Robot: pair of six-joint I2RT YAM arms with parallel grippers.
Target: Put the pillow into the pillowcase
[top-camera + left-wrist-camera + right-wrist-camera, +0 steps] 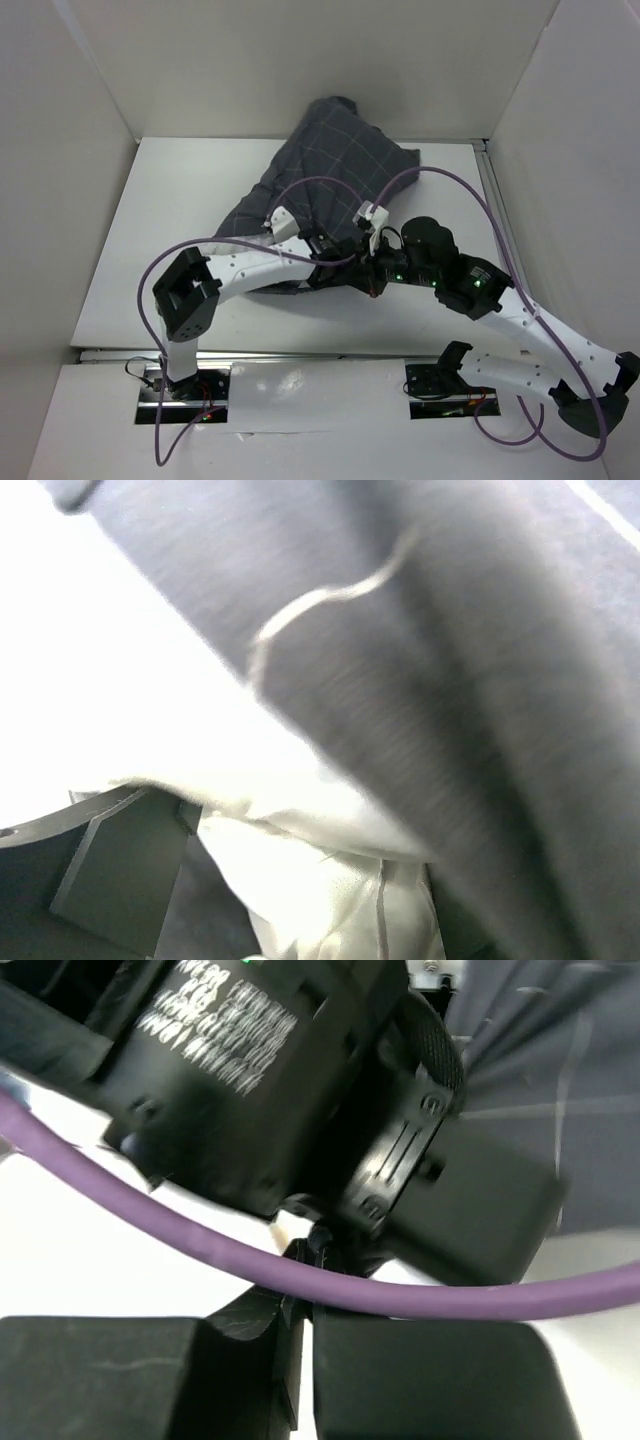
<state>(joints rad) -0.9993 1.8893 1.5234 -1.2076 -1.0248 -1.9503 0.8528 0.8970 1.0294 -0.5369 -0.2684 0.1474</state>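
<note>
Left fingers (105,870) (only one grey slab shows) sit beside the plain white stuffed pillow (330,910), which pokes from under the dark charcoal grid-lined cloth pillowcase (450,680); their spread I cannot tell. Right fingers (430,1380) are pressed nearly together, a purple cable (450,1300) crossing above. Overhead, the pillowcase lies bulging on the white bench (170,220), both arms meeting at its near edge.

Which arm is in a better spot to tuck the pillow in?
Left, probably. Its camera shows the white pillow right by its finger, next to the dark pillowcase. The right arm camera mostly sees a black arm part and a purple cable.
</note>
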